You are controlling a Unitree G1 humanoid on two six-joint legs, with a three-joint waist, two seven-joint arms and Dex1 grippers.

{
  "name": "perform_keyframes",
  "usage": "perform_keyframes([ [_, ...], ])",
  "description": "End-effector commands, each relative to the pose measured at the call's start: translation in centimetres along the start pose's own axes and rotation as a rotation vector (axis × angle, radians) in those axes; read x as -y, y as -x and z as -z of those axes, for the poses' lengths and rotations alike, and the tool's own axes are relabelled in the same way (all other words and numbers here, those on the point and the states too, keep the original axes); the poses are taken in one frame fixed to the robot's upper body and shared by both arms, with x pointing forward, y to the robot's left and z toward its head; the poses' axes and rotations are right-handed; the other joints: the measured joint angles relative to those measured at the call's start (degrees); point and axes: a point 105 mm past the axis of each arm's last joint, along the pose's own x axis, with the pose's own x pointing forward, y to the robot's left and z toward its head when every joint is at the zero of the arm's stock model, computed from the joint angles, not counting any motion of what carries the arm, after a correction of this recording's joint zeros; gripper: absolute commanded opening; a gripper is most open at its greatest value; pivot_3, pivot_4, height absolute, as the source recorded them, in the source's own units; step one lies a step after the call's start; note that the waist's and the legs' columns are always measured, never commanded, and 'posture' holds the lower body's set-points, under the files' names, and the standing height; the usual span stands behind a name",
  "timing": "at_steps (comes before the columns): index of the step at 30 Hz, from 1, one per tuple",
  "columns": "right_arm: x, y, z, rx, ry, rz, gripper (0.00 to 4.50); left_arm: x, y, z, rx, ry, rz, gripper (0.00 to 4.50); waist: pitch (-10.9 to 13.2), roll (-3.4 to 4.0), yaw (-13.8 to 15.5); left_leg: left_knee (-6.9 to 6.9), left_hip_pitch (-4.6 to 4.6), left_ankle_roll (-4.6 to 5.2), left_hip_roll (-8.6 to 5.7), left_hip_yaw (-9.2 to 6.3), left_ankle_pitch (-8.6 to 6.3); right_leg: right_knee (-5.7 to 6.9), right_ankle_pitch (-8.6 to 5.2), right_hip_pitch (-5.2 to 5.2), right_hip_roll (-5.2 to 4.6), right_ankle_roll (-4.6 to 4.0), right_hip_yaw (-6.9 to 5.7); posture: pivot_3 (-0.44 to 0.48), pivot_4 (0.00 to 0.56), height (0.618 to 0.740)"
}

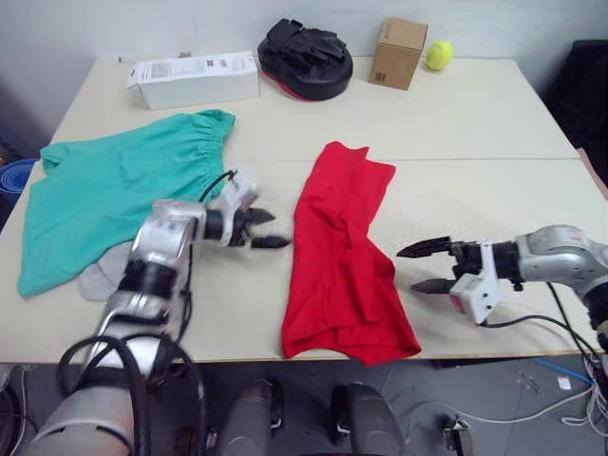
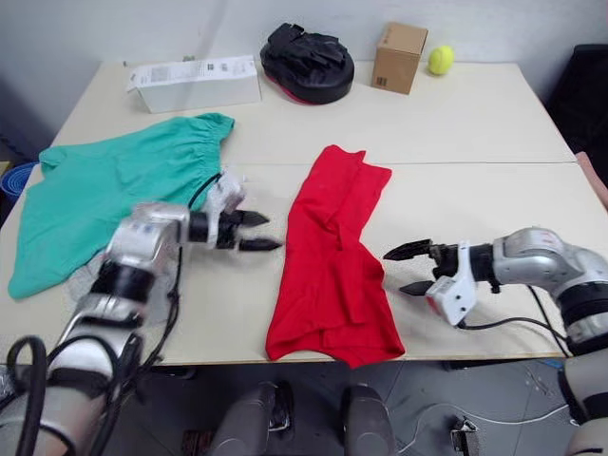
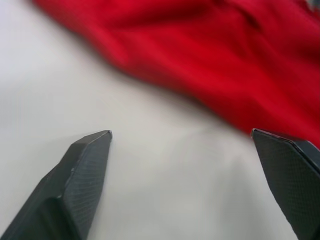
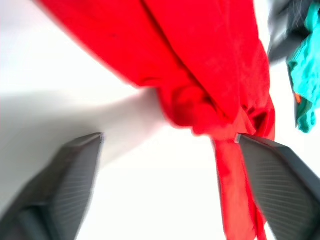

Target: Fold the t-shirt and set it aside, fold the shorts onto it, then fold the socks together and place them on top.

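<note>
T-shirt [image 1: 340,258] lay crumpled lengthwise at centre frame on the bench [image 1: 475,123]. I had my left claw [image 1: 265,229] open and empty just left of it, my right claw [image 1: 427,267] open and empty just right.

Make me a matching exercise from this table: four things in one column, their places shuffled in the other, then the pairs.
Things:
1. t-shirt
2. shorts
3. tennis ball
4. white box

Places:
A. far edge of the table, beside the cardboard box
B. between the left gripper and the right gripper
C. far left of the table, beyond the shorts
D. left part of the table, spread out

Pairs: 1-B, 2-D, 3-A, 4-C
</note>
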Motion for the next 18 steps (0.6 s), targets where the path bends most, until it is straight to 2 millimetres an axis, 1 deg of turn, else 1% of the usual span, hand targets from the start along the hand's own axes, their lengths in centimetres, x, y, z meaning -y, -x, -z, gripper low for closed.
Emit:
perform_keyframes([
  [1,-0.8,1.0,-1.1,0.039,0.030,-0.011,4.48,2.8,0.6,-1.5,-0.001,-0.276,0.109,4.50,0.0,0.00,0.2,0.05,0.00,0.01,0.00,-0.01,0.00,-0.06,0.00,0.03,-0.03,0.00,0.00,0.000,0.150,0.740],
  [3,-1.7,1.1,-1.8,0.065,0.037,-0.037,4.48,3.8,0.6,-1.4,-0.004,-0.351,0.145,4.50,0.0,0.01,0.3,0.17,0.01,0.02,-0.01,-0.01,-0.01,-0.04,0.00,0.06,-0.06,-0.01,0.01,0.000,0.150,0.740],
  [5,-2.4,0.9,-2.6,0.106,0.045,-0.051,4.48,4.5,0.5,-1.0,-0.023,-0.471,0.177,4.50,0.0,0.01,0.3,0.25,0.02,0.02,0.00,-0.03,-0.01,-0.01,0.00,0.10,-0.07,-0.01,0.03,0.000,0.150,0.740],
  [9,-3.6,0.6,-4.1,0.176,0.059,-0.073,4.48,5.4,-0.2,-0.5,-0.040,-0.608,0.220,4.50,0.0,0.03,0.0,0.24,0.04,0.02,0.02,-0.03,-0.02,0.04,0.00,0.08,-0.06,-0.02,0.03,0.000,0.150,0.740],
  [13,-3.8,0.5,-4.3,0.182,0.067,-0.075,4.48,6.4,-0.6,0.2,-0.056,-0.768,0.268,4.50,0.0,0.02,-0.1,0.21,0.04,0.03,0.03,-0.03,-0.02,0.05,-0.01,0.08,-0.06,-0.02,-0.01,0.000,0.150,0.740],
  [18,-3.9,0.1,-5.1,0.219,0.087,-0.076,4.48,7.8,-1.3,0.5,-0.029,-0.860,0.318,4.50,0.0,0.04,0.0,0.21,0.05,0.04,0.03,-0.03,-0.03,0.06,-0.01,0.08,-0.07,-0.02,-0.01,0.000,0.150,0.740],
])
